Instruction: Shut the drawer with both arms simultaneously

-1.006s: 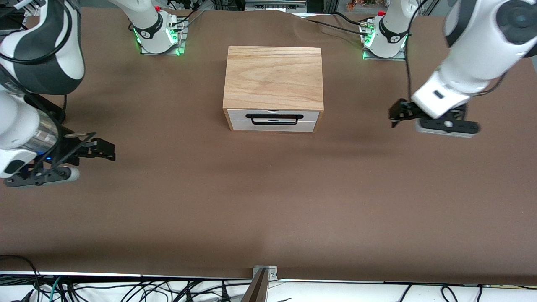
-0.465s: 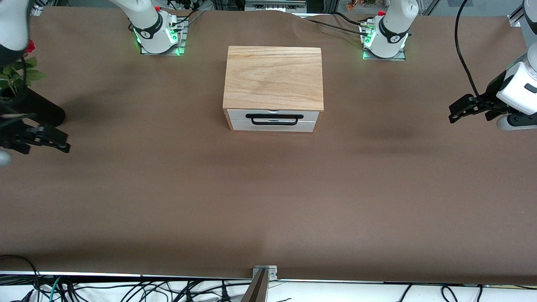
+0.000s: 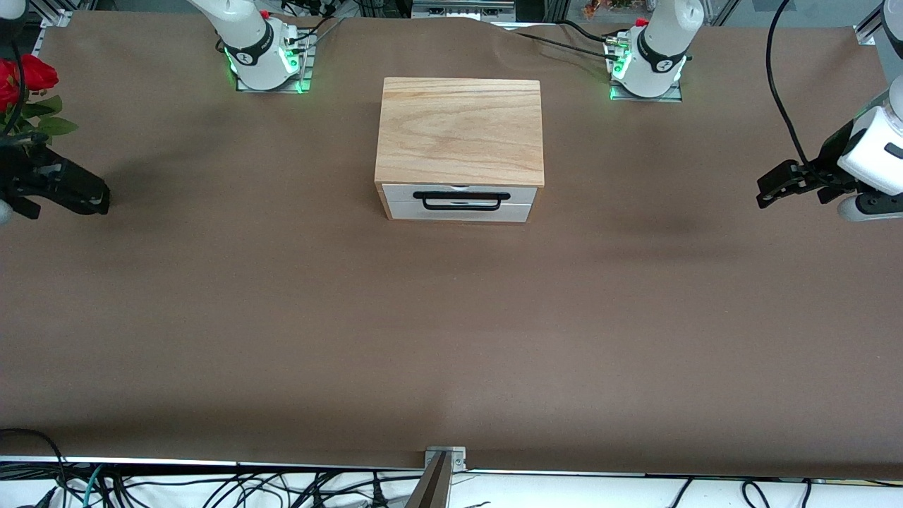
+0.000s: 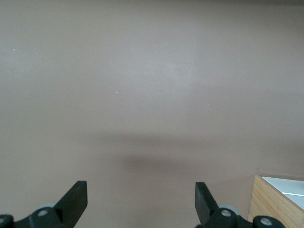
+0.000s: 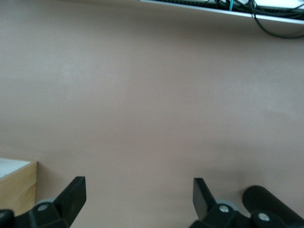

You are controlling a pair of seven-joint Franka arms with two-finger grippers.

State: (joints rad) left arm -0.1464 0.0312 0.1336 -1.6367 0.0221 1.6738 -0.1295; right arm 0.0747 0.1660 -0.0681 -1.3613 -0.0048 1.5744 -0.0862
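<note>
Front view: the light-wood box (image 3: 460,134) sits mid-table between the two arm bases, its drawer (image 3: 458,202) pushed in flush, black handle (image 3: 461,200) facing the camera. No readable writing shows. The left gripper (image 3: 769,189) hovers over the table toward the left arm's end from the box, fingers (image 4: 76,199) spread. The right gripper (image 3: 88,197) hovers toward the right arm's end, fingers (image 5: 75,192) also spread, beside a red rose (image 3: 25,77).

The surface (image 3: 451,331) is covered with a brown cloth. A light wooden box (image 3: 460,130) and a black pot of red roses rest on it, the box about midway between the left pincer (image 3: 772,189) and the right pincer (image 3: 88,200), well apart from both. Each pincer hangs over its own end of the surface. The box's white drawer (image 3: 458,202) sits flush, closed.
</note>
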